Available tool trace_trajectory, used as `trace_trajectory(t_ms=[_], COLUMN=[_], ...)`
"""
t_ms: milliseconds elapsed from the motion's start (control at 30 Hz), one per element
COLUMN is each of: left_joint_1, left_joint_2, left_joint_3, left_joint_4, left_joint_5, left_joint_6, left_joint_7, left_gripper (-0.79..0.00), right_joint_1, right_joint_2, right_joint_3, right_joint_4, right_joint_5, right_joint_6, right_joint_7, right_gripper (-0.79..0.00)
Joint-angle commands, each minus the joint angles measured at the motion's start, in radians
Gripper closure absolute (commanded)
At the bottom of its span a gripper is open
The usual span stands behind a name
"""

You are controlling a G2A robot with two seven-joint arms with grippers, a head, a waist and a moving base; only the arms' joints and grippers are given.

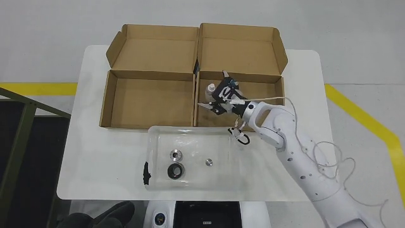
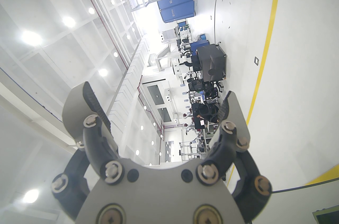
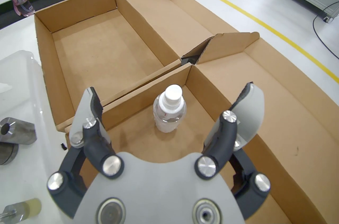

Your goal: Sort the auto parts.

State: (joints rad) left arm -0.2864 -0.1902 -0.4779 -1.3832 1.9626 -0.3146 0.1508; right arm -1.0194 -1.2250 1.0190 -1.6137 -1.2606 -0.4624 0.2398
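Right arm enters from the lower right of the top view and crosses the far-right corner of the clear bin [image 1: 190,132]. The right gripper [image 1: 221,97] is tilted down over the right box [image 1: 259,88], jaws wide apart w/ nothing held.

Nearest, at bottom centre of the top view, the bin holds a black ring [image 1: 175,171], a small metal part [image 1: 174,154] and a small silver piece [image 1: 208,161]. The right wrist view adds detail: a grey metal cylinder [image 3: 16,129] w/ a bored end and a yellowish-tipped piece [image 3: 26,206], both at lower left.

Just past the jaws a small clear bottle [image 3: 169,113] w/ white cap stands upright in the right box, near the wall next to the left box [image 1: 149,101]. Both boxes have lids folded back.

Left gripper [image 2: 157,91], in its own wrist view, has jaws apart and empty, aimed at the hall: ceiling lights, blue cabinets, machines.

White bench [image 1: 88,152] carries everything. The floor is pale w/ a yellow line [image 1: 38,88]. A pink-purple drink bottle [image 3: 18,0] stands at upper left of the right wrist view.
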Motion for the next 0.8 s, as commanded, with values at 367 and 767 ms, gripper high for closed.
trace_trajectory(t_ms=[367, 767], left_joint_1=[0.0, 0.0], left_joint_2=[0.0, 0.0], left_joint_3=[0.0, 0.0], left_joint_4=[0.0, 0.0], left_joint_5=[0.0, 0.0], left_joint_6=[0.0, 0.0], left_joint_7=[0.0, 0.0], left_gripper=[-0.785, -0.785], right_joint_1=[-0.162, -0.272], right_joint_2=[0.043, 0.066], right_joint_3=[0.089, 0.04], right_joint_4=[-0.302, -0.456], right_joint_5=[0.02, -0.079], right_joint_6=[-0.191, -0.307], right_joint_7=[0.191, 0.308], right_gripper=[-0.785, -0.785])
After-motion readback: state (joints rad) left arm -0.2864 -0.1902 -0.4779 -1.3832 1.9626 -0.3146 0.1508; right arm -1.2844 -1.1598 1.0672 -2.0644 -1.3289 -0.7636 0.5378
